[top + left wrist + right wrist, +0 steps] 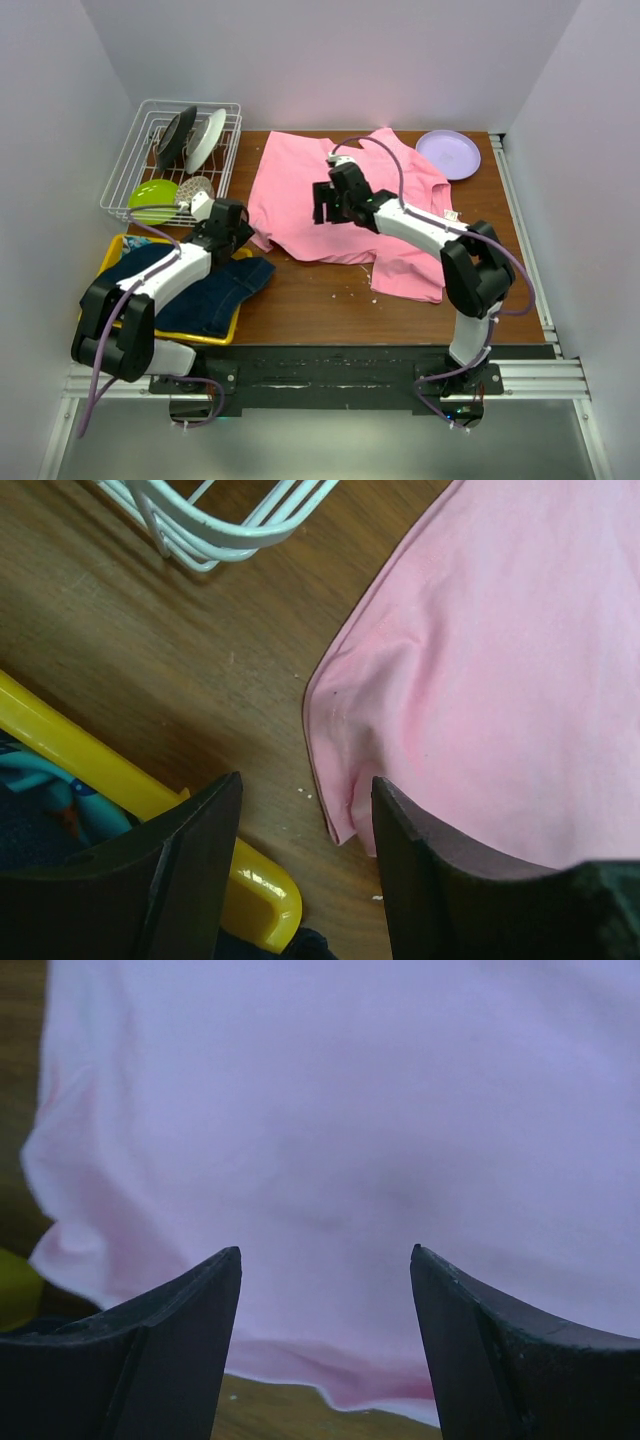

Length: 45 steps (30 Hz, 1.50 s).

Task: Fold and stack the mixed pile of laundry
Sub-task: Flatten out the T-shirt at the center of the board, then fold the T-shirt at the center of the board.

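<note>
The large pink T-shirt [345,205] lies spread on the wooden table; it also shows in the left wrist view [500,680] and the right wrist view [340,1130]. The dark blue denim jacket [205,290] lies in the yellow tray, with a bit of turquoise patterned cloth [45,785] beside it. My left gripper [243,232] is open and empty just off the shirt's lower left corner [345,825]. My right gripper [328,203] is open and empty above the middle of the shirt. The grey garment is out of view.
A yellow tray [225,338] sits at the front left, its rim in the left wrist view [255,895]. A white wire dish rack [180,160] with dishes and a green bowl [153,196] stands at the back left. A purple plate [448,153] lies at the back right.
</note>
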Each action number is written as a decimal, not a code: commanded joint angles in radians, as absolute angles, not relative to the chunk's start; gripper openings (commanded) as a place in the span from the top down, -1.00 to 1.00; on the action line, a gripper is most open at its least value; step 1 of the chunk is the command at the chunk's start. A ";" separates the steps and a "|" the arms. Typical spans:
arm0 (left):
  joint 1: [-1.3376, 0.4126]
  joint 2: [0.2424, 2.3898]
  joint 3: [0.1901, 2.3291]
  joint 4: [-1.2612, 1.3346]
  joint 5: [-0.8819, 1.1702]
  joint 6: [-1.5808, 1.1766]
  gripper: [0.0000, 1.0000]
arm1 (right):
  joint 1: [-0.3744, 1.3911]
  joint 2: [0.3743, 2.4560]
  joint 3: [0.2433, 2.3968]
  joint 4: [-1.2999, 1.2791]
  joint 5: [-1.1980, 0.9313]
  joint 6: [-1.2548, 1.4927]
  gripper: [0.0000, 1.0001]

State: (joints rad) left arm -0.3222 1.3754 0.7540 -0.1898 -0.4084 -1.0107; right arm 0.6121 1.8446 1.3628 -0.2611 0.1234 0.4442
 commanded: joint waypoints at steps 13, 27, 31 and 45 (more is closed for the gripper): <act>-0.305 1.333 0.726 -0.285 -0.387 -0.927 -0.20 | 0.862 2.049 1.589 -0.163 0.015 0.253 -0.41; -0.316 1.486 0.845 -0.233 -0.245 -0.815 0.07 | 0.831 2.197 1.761 -0.222 0.213 0.327 0.49; -0.325 1.523 0.868 -0.230 -0.235 -0.802 0.09 | 0.784 2.220 1.778 -0.221 0.189 0.397 0.70; -0.406 1.637 0.924 -0.149 -0.189 -0.845 0.10 | 0.713 2.275 1.761 -0.189 0.081 0.465 0.84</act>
